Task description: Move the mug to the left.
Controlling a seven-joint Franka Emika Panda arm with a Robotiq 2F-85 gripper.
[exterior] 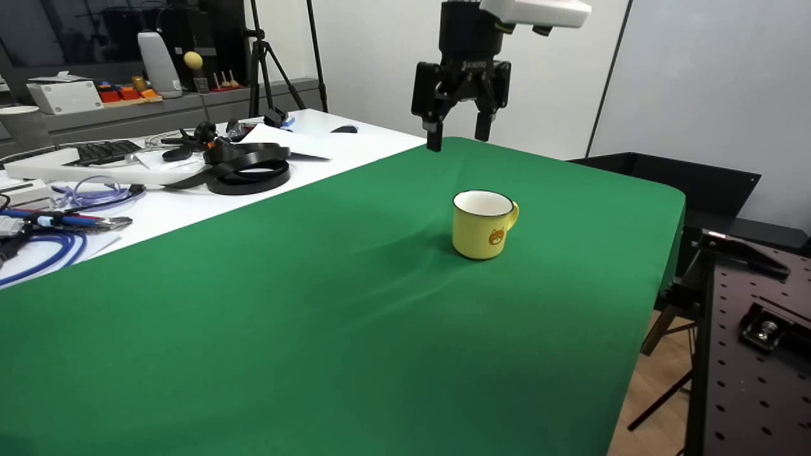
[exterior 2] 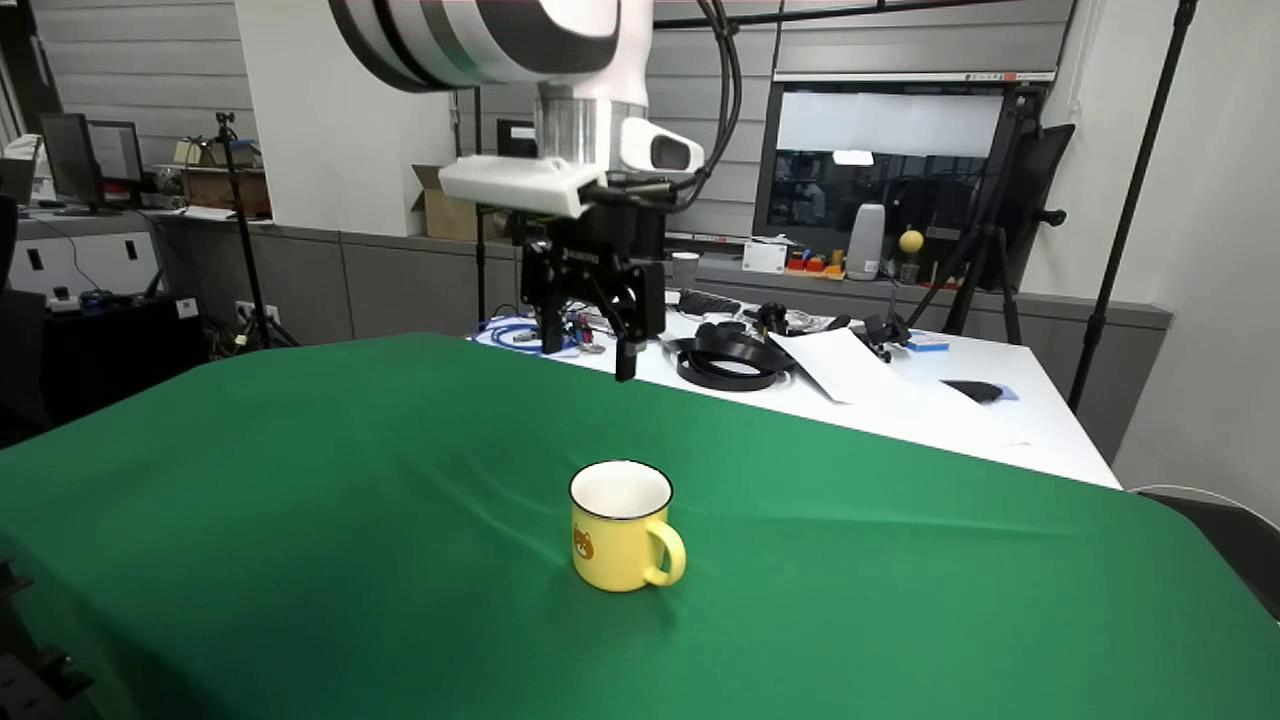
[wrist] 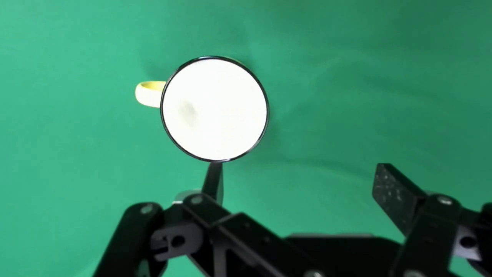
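Note:
The yellow mug stands upright on the green-covered table and shows in both exterior views (exterior: 474, 233) (exterior 2: 612, 552). It has a dark rim, a pale inside, a loop handle and a small brown animal face on its side. In the wrist view the mug (wrist: 215, 109) is seen from above, its handle pointing left. My gripper (exterior: 459, 134) is open with nothing between its fingers. It also shows in an exterior view (exterior 2: 588, 350) and the wrist view (wrist: 300, 171). It hangs above the table, higher than the mug. In the wrist view the left fingertip overlaps the rim's lower edge.
A white desk (exterior: 361, 152) adjoins the green table (exterior: 253, 329). It holds a keyboard (exterior: 104, 152), a black strap coil (exterior: 250, 171) and cables (exterior: 95, 193). A dark perforated board (exterior: 754, 373) stands beside the green table. A tripod (exterior 2: 985, 270) stands behind the desk.

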